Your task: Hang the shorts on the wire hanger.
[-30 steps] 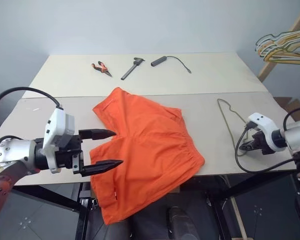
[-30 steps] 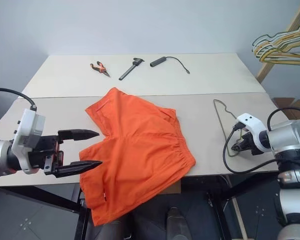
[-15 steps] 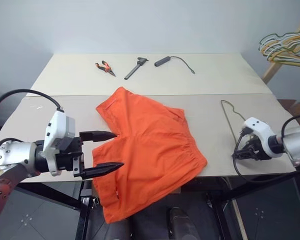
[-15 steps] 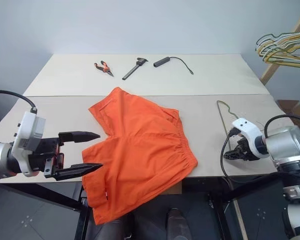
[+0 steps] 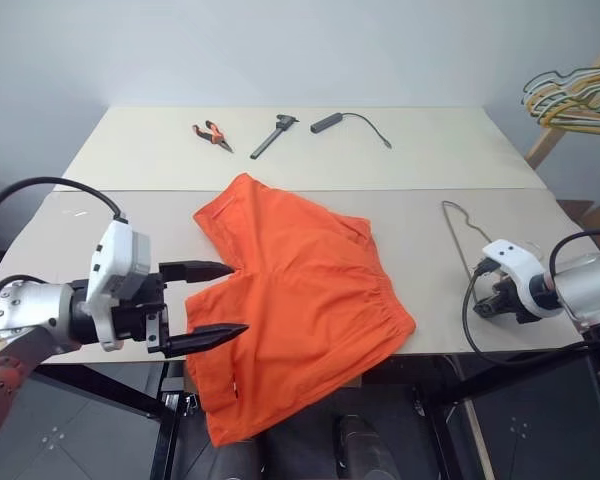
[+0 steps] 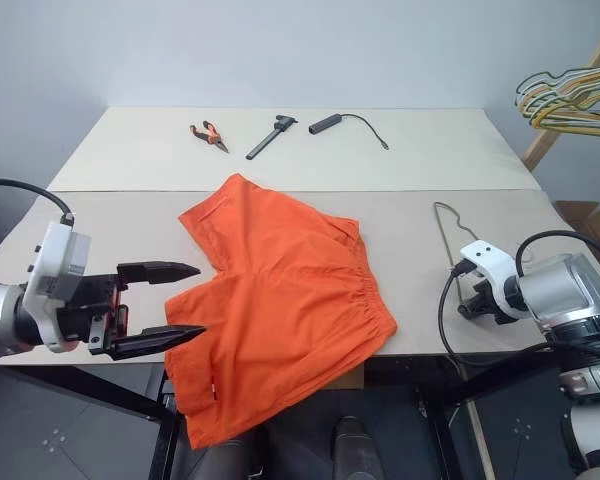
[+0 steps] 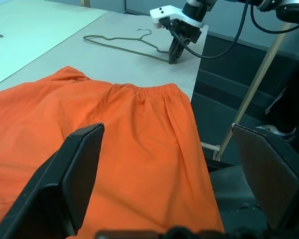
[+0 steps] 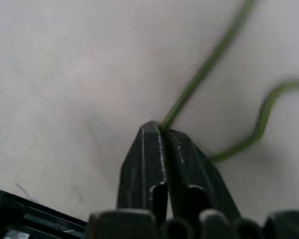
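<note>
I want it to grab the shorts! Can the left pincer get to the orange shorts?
Probably yes. The open left pincer hovers by the bright orange fabric shorts, with nothing between.

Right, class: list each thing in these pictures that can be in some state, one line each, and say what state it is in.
Shorts: spread flat on the table, one leg hanging over the near edge.
Wire hanger: lying flat on the table, pinched by the right gripper.
Left gripper: open, beside the shorts.
Right gripper: shut on the wire hanger.
Pliers: lying on the table, handles slightly apart.
</note>
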You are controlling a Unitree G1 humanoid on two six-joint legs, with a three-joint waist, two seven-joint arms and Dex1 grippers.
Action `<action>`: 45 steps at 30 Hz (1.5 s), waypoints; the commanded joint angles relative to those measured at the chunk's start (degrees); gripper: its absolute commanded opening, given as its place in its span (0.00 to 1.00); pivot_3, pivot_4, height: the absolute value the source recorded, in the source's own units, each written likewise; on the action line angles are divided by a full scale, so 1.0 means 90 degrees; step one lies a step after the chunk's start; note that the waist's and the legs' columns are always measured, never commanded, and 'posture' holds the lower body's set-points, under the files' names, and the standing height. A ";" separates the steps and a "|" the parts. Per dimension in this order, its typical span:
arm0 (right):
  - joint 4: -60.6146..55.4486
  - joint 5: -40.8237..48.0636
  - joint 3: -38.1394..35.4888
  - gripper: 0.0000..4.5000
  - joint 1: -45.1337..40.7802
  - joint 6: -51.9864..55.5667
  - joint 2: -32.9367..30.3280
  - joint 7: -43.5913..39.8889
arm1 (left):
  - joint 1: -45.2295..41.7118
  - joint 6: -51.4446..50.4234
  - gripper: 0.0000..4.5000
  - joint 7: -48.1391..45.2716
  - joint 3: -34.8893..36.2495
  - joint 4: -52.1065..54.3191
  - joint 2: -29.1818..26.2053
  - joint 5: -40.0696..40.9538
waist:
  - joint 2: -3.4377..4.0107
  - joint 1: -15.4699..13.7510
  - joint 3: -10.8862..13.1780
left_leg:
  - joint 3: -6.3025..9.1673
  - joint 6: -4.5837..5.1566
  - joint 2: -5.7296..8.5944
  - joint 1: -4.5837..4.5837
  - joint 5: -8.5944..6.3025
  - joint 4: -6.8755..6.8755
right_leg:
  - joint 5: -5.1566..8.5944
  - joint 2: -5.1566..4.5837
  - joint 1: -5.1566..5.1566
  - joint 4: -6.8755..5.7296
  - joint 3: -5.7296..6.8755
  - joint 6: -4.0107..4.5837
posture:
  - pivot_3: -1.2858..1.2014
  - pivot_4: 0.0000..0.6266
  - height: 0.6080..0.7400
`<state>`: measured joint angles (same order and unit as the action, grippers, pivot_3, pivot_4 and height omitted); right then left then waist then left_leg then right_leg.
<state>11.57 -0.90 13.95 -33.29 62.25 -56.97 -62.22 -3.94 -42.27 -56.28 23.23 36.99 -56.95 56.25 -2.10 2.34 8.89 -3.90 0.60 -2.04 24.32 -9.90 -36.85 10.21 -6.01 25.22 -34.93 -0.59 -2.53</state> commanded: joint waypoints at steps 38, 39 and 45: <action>-0.2748 -0.2619 -0.2467 0.01 0.2676 -0.9572 -0.0284 0.4140 | -0.5830 -0.1933 0.99 -0.1901 -0.3902 -0.4865 0.0895 -0.1677 | -0.0013 0.0792 -0.0008 | 0.0005 0.0046 0.0012 0.0007 0.0029 -0.0006 | 0.0003 -0.0002 -0.0008 -0.0003 -0.0009 -0.0010 | 0.43 0.15 1.00; -0.2752 -0.2635 -0.2451 0.01 0.2622 -0.9553 -0.0267 0.4119 | -0.5772 -0.1855 0.99 -0.1977 -0.4026 -0.4772 0.0912 -0.1785 | -0.0013 0.0814 -0.0008 | 0.0005 0.0047 0.0014 0.0006 0.0029 -0.0006 | 0.0003 -0.0002 -0.0008 -0.0004 -0.0011 -0.0011 | 0.43 0.15 1.00; -0.2762 -0.2703 -0.2384 0.01 0.2391 -0.9481 -0.0165 0.4053 | -0.5597 -0.1870 0.99 -0.2014 -0.4306 -0.4458 0.1075 -0.2088 | -0.0014 0.0909 -0.0008 | 0.0007 0.0047 0.0013 0.0004 0.0030 -0.0006 | 0.0003 -0.0002 -0.0007 -0.0008 -0.0013 -0.0011 | 0.43 0.15 1.00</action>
<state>-12.27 -25.71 -6.72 -10.32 -23.36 -58.79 -25.99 -54.52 -59.29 -74.43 -15.18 -5.07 -47.37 38.48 -2.22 10.52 8.82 -3.84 1.02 -1.93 24.34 -9.63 -36.90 10.24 -6.02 25.15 -35.01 -0.72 -2.62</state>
